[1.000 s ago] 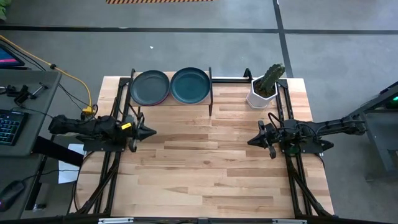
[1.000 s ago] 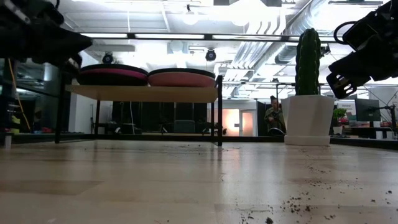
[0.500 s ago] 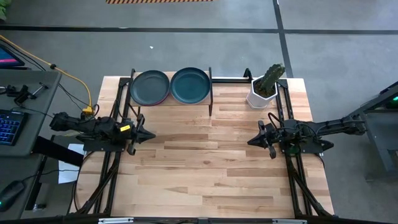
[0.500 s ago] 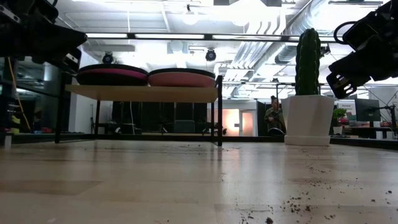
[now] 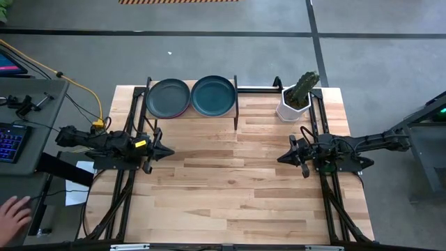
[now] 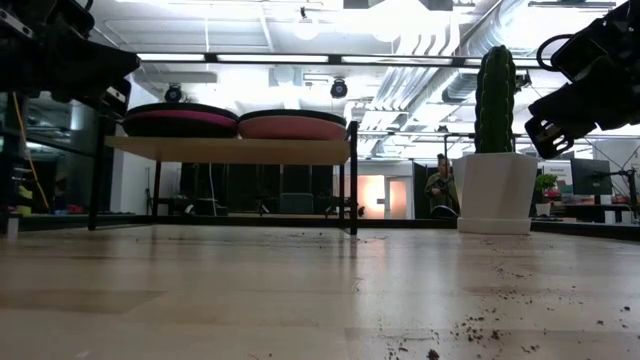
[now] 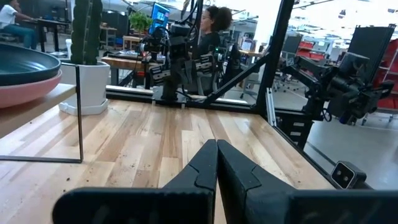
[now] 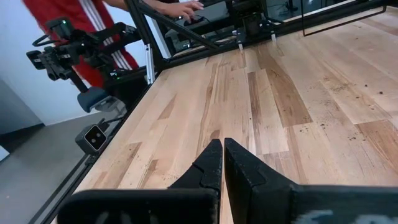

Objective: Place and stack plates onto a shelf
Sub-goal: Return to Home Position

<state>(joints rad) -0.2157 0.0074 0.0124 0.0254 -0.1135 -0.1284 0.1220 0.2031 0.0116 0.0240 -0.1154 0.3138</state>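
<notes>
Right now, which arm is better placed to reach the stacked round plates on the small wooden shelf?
Probably the left: the left gripper, shut, sits just in front of the light-wood shelf; the right gripper, also shut, waits farther off.

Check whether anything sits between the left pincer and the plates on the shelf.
Nothing visible. Only bare tabletop lies between the shut left pincer and the shelf holding the plates. The plant pot stands off beside the shelf.
</notes>
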